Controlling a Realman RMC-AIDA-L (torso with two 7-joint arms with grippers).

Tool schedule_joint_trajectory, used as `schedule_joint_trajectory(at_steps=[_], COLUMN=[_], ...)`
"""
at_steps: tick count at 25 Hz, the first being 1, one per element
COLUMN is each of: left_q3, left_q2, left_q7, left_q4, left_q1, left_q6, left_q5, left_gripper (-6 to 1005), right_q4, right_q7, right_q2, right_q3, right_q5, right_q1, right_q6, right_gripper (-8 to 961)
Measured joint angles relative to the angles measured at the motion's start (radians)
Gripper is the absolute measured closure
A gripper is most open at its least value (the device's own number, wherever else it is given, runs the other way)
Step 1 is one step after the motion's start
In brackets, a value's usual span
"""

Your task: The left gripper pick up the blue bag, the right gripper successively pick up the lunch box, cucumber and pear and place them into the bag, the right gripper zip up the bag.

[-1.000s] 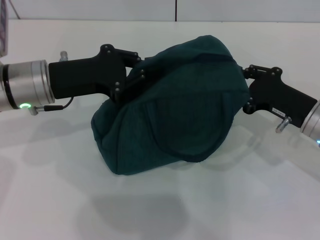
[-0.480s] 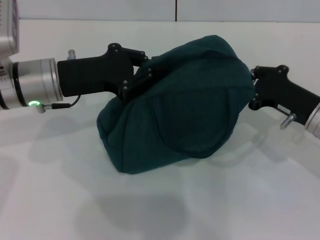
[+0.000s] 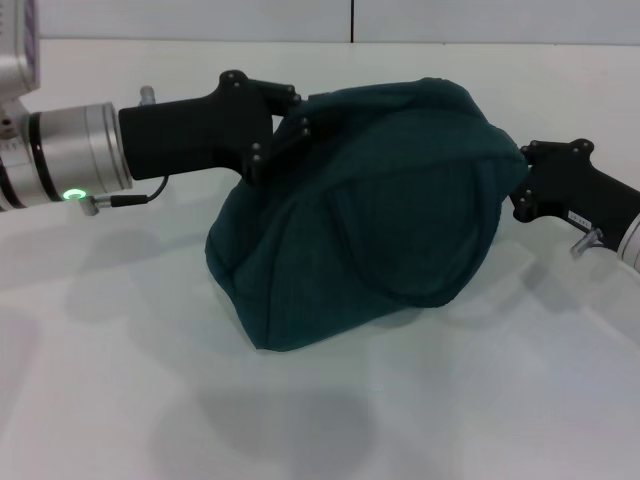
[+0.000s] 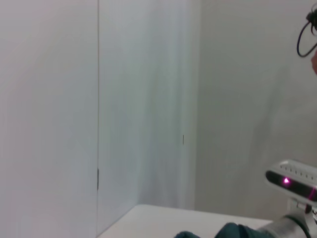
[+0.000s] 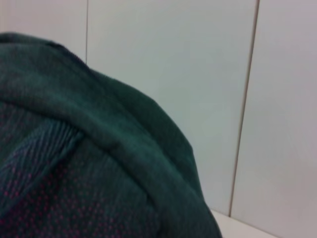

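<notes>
The blue bag point(image 3: 370, 215), resting on the white table point(image 3: 120, 400) between the 2 end effectors, has shifted rightward compared with 1 second ago, and both arms have moved with it. The left end effector point(image 3: 283, 135) is clenched on fabric at the bag's upper left. The right end effector point(image 3: 520, 185) meets its right side, grip undeterminable; the bag's contents are hidden.

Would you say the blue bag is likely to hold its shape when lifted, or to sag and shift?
Probably sag: the blue bag looks soft, with folds and a rounded bulge slumping onto the table. It seems full, so likely fairly heavy. Held between the left gripper and the right gripper, it may swing or deform.
</notes>
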Motion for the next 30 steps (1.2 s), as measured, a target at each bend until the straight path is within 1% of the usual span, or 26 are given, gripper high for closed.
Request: schedule_joint_trajectory(at_steps=[5, 9, 11, 16, 17, 18, 20, 22, 25, 28, 30], left_q3=[0.0, 0.0, -0.001, 0.0, 0.0, 0.0, -0.001, -0.001, -0.002, -0.002, -0.002], left_q2=[0.008, 0.007, -0.001, -0.054, -0.054, -0.062, -0.062, -0.061, -0.061, -0.062, -0.062], left_q7=[-0.012, -0.013, -0.008, 0.041, 0.041, 0.063, 0.071, 0.073, 0.081, 0.141, 0.17], left_q4=[0.02, 0.023, 0.023, 0.016, 0.016, 0.039, 0.07, 0.09, 0.117, 0.169, 0.193], left_q1=[0.0, -0.002, -0.001, 0.019, 0.019, 0.037, 0.056, 0.073, 0.114, 0.156, 0.168], left_q6=[0.002, 0.004, -0.007, -0.097, -0.097, -0.139, -0.167, -0.176, -0.171, -0.173, -0.177], left_q5=[-0.018, -0.022, -0.033, -0.114, -0.114, -0.138, -0.16, -0.19, -0.287, -0.381, -0.412], left_gripper=[821, 813, 809, 799, 797, 794, 790, 786, 780, 774, 733], right_q4=[0.02, 0.025, 0.019, 0.005, 0.003, 0.001, 0.001, 0.0, -0.001, -0.001, -0.001], right_q7=[0.0, 0.001, 0.002, 0.013, 0.018, 0.025, 0.033, 0.035, 0.036, 0.036, 0.042], right_q2=[-0.001, -0.001, 0.0, 0.001, 0.001, 0.0, 0.0, -0.001, -0.002, -0.002, -0.002], right_q3=[0.0, 0.0, 0.004, 0.009, 0.009, 0.009, 0.01, 0.011, 0.013, 0.018, 0.021], right_q5=[-0.002, -0.002, 0.003, 0.009, 0.01, 0.017, 0.032, 0.048, 0.066, 0.069, 0.069], right_q1=[0.001, 0.002, -0.001, -0.004, -0.003, -0.001, 0.002, 0.002, 0.002, 0.002, 0.003], right_q6=[0.001, -0.001, -0.007, -0.011, -0.012, -0.012, -0.012, -0.013, -0.014, -0.014, -0.014], right_gripper=[926, 922, 921, 917, 916, 916, 914, 838, 723, 627, 568])
